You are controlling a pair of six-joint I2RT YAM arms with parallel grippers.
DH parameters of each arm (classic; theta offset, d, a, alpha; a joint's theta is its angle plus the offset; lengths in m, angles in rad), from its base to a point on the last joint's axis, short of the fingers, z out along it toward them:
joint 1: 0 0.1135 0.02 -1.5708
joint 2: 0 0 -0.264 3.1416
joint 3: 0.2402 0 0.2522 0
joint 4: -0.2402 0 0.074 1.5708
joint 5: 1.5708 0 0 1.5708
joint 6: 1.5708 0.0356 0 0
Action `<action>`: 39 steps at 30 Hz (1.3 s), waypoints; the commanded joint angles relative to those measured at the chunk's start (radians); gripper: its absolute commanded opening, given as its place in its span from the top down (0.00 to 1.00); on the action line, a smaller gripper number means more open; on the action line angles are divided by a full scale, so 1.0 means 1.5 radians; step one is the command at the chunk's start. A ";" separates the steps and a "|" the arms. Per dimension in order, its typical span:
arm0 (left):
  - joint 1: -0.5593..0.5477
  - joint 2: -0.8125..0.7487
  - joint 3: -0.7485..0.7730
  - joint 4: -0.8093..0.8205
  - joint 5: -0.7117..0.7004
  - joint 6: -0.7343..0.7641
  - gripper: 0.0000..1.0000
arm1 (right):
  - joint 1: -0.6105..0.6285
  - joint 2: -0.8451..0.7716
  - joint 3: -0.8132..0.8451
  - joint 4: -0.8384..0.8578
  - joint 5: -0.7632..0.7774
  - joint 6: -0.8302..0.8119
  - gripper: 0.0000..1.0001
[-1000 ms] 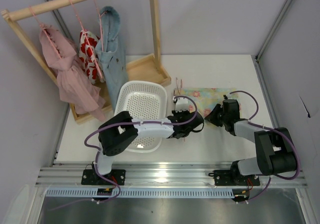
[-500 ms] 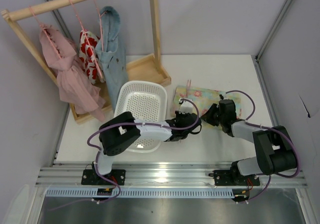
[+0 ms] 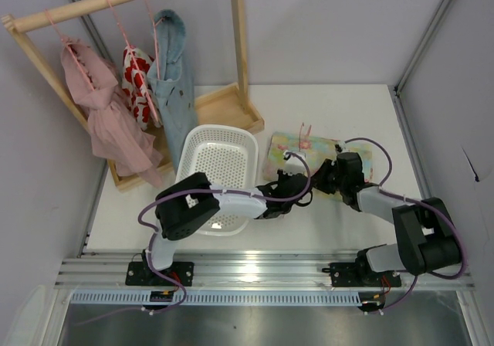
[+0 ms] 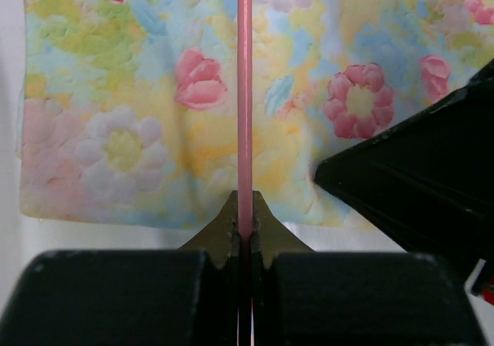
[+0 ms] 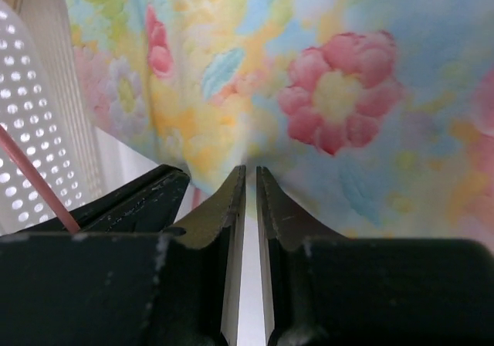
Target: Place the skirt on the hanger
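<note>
One flat, pastel floral skirt [image 4: 123, 130]

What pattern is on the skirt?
The skirt has pink flowers on pale yellow and turquoise, clearest in the left wrist view.

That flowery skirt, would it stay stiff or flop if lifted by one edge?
Probably floppy: the skirt lies flat with soft wrinkles, like thin cloth. Likely light, too. It might slip off the hanger, whose wire looks thin and smooth.
</note>
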 commanded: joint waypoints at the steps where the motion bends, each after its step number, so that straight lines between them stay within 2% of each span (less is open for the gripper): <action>1: -0.005 0.009 0.052 -0.003 -0.001 -0.012 1.00 | -0.031 -0.062 0.064 -0.112 0.046 -0.020 0.85; 4: -0.006 0.013 0.066 -0.027 -0.005 -0.039 1.00 | -0.073 -0.124 0.081 -0.217 0.092 -0.048 0.85; 6: -0.007 0.021 0.082 -0.045 -0.006 -0.054 1.00 | -0.120 -0.160 0.085 -0.281 0.141 -0.062 0.89; 12: -0.009 0.053 0.138 -0.104 -0.009 -0.083 1.00 | -0.148 -0.140 0.064 -0.306 0.248 -0.096 0.99; 18: -0.012 0.058 0.147 -0.103 -0.006 -0.094 1.00 | -0.164 -0.077 0.057 -0.271 0.212 -0.087 1.00; 23: -0.012 0.067 0.152 -0.096 0.012 -0.105 1.00 | -0.160 -0.029 0.032 -0.227 0.143 -0.066 1.00; 31: -0.012 0.077 0.151 -0.075 0.032 -0.100 1.00 | -0.083 -0.017 0.014 -0.183 0.151 -0.022 1.00; 37: -0.012 0.074 0.130 -0.055 0.030 -0.090 1.00 | -0.069 -0.003 0.018 -0.173 0.147 -0.013 1.00; 39: -0.012 0.070 0.121 -0.017 0.044 -0.067 1.00 | -0.067 -0.002 0.014 -0.166 0.139 -0.017 1.00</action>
